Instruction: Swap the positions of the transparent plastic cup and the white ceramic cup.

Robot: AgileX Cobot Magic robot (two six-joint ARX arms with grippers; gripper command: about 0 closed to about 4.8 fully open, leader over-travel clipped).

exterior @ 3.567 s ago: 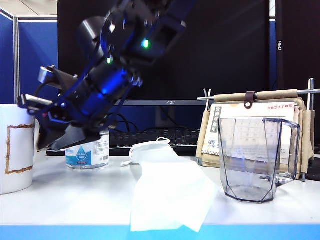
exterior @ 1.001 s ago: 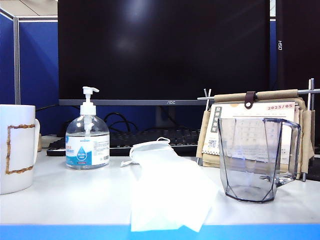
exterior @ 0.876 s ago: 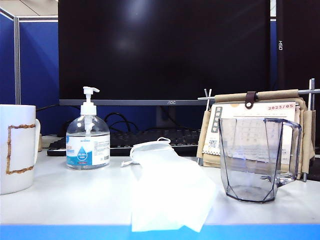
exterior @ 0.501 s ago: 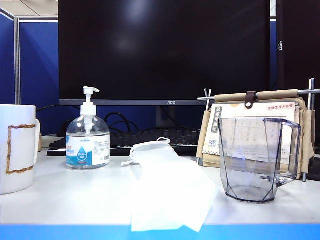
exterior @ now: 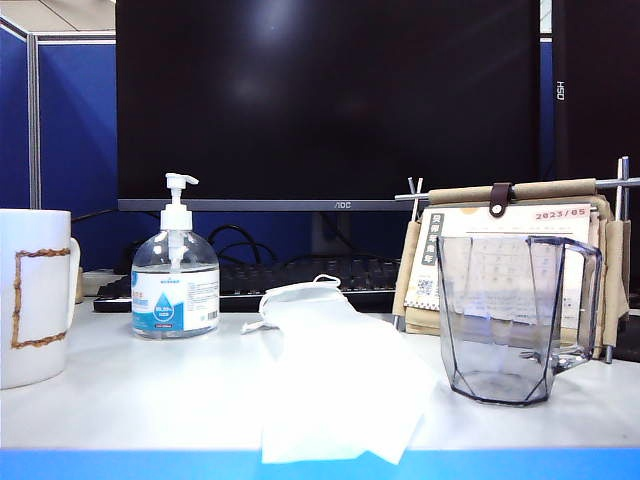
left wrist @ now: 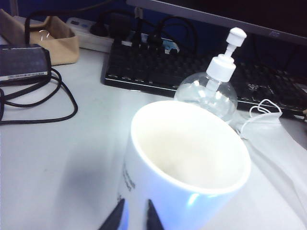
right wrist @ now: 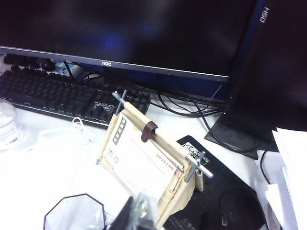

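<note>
both jaws read as closed. left gripper (left wrist: pixel 132 218): two dark fingertips nearly together, nothing between them, just beside the outer wall of the white ceramic cup (left wrist: pixel 184 165). right gripper (right wrist: pixel 136 213): mostly cut off by the frame edge, fingertips blurred, sitting above the transparent plastic cup (right wrist: pixel 74 213); whether it touches the cup cannot be told. neither arm shows in the exterior view.

white ceramic cup (exterior: pixel 32 295): far left of the table (exterior: pixel 150 385), upright, partly cut off, brown rectangular outline on its side, handle toward the sanitizer bottle (exterior: pixel 175 275). left wrist view shows it empty, with dark print on the wall too blurred to read.

transparent plastic cup (exterior: pixel 515 320): right side, upright, faceted grey-blue walls, tapered base, clear handle on its right; stands just in front of the desk calendar (exterior: pixel 505 265).

writing: "aoc" on the monitor (exterior: pixel 330 100), "2023/05" on the calendar; bottle label illegible. face mask (exterior: pixel 335 375) lies between the cups.
</note>
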